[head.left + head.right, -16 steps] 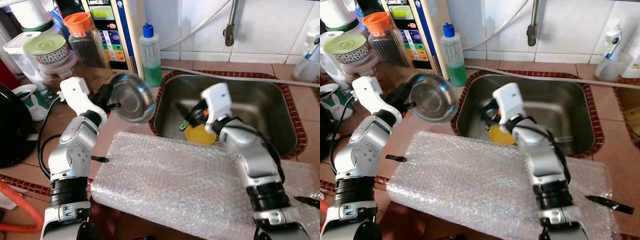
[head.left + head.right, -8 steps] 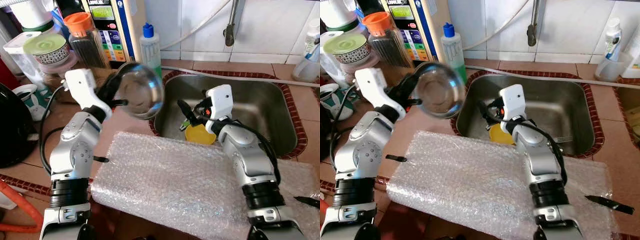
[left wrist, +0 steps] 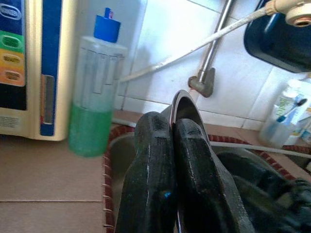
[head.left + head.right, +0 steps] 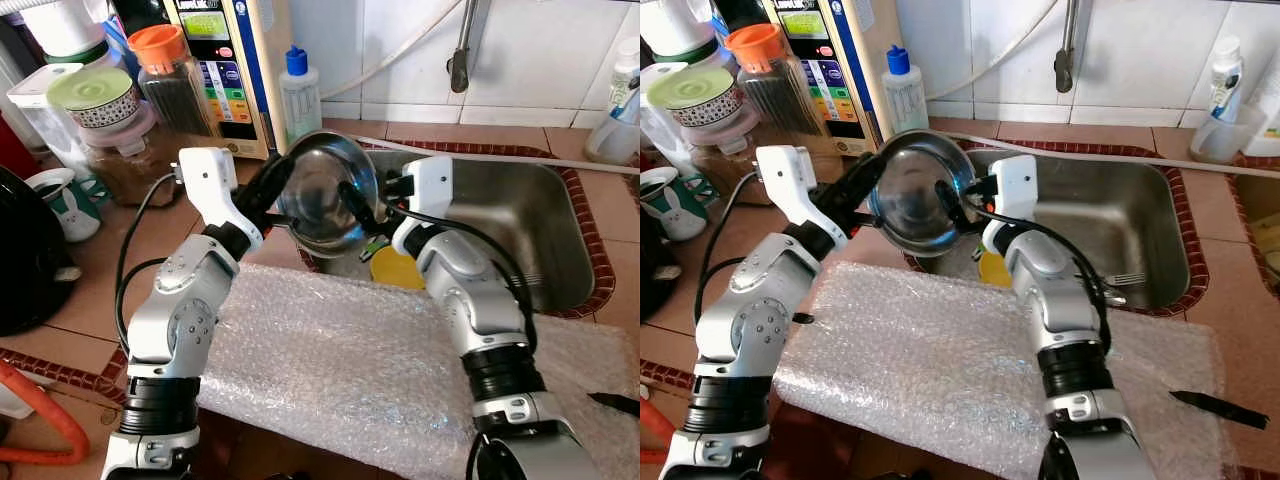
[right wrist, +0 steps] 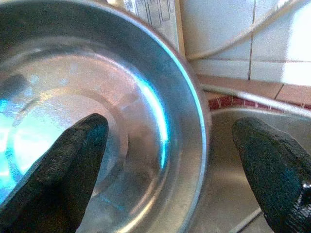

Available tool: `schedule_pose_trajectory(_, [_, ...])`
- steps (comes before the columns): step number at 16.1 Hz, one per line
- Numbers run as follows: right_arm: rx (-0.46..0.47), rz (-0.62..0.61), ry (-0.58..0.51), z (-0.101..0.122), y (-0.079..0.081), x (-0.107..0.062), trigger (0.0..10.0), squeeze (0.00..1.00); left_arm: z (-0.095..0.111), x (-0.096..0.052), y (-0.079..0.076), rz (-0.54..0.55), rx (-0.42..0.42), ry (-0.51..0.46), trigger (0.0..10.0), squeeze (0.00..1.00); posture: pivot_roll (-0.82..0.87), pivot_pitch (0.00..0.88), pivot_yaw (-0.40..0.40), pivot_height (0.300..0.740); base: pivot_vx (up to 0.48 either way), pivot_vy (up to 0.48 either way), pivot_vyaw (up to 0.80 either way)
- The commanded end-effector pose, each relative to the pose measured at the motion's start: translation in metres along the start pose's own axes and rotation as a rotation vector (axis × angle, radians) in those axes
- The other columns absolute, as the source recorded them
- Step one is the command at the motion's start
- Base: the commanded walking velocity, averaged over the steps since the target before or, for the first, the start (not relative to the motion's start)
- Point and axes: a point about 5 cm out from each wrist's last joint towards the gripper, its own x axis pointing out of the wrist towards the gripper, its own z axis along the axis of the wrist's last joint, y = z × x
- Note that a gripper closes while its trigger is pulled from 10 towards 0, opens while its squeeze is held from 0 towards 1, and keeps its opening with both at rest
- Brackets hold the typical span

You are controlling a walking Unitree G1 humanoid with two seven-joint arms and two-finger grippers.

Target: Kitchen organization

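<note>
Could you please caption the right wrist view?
Open right tool straddling the rim of the shiny round steel bowl above the sink.

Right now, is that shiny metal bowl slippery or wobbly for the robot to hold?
Probably a bit slippery: the steel bowl is smooth and glossy, and the left gripper pinches just its thin rim. It looks stiff and likely light for its size, since it is held tilted up by one edge. The right gripper straddles the opposite rim, open.
</note>
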Motion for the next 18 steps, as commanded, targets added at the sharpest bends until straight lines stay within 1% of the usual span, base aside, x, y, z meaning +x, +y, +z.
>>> schedule_pose_trajectory(1, [-0.006,-0.011,-0.003,0.005,0.0024,0.0056,10.0,0.0,0.0065,-0.0013,-0.006,-0.026,-0.001,-0.024,0.0,0.0,-0.19,0.105,0.155,0.74,0.0,0.0,0.0])
schedule_pose_trajectory(2, [0.003,-0.031,0.005,0.0043,0.0009,0.0066,9.7,0.0,0.0073,-0.0015,-0.008,-0.034,0.0,-0.026,0.0,0.0,-0.19,0.106,0.154,0.74,0.0,0.0,0.0])
schedule_pose_trajectory(3, [0.033,-0.048,0.016,0.0027,-0.0013,0.0078,4.2,0.0,0.0086,-0.0021,-0.0092,-0.039,-0.005,-0.032,0.0,0.0,-0.19,0.108,0.155,0.74,0.0,0.0,0.0])
schedule_pose_trajectory(4, [0.056,-0.05,0.018,0.0023,-0.0018,0.0085,2.0,0.0,0.0094,-0.0021,-0.0096,-0.042,-0.009,-0.035,0.0,0.0,-0.19,0.107,0.153,0.74,0.0,0.0,0.0])
schedule_pose_trajectory(5, [0.07,-0.05,0.016,0.0023,-0.002,0.0091,0.4,0.0,0.01,-0.0021,-0.01,-0.045,-0.014,-0.035,0.0,0.0,-0.19,0.107,0.153,0.74,0.0,0.0,0.0])
schedule_pose_trajectory(6, [0.093,-0.049,0.019,0.0021,-0.002,0.0102,0.0,0.0,0.0112,-0.0021,-0.0126,-0.061,-0.023,-0.037,0.0,0.0,-0.19,0.107,0.151,0.74,0.0,0.0,0.0])
schedule_pose_trajectory(8, [0.132,-0.064,0.017,0.0031,-0.0028,0.0118,0.0,0.0,0.0109,-0.0017,-0.0143,-0.065,-0.025,-0.037,0.0,0.0,-0.19,0.107,0.15,0.74,0.0,0.0,0.0])
schedule_pose_trajectory(13, [0.137,-0.07,0.013,0.0072,-0.002,0.0131,0.0,0.0,0.0106,-0.0025,-0.0101,-0.049,-0.019,-0.031,0.0,0.0,-0.2,0.11,0.15,0.74,0.0,0.0,0.0])
schedule_pose_trajectory(18, [0.143,-0.077,0.023,0.0051,-0.0036,0.012,0.0,0.0,0.0103,-0.002,-0.0087,-0.047,-0.016,-0.028,0.0,0.0,-0.2,0.111,0.149,0.74,0.0,0.0,0.0])
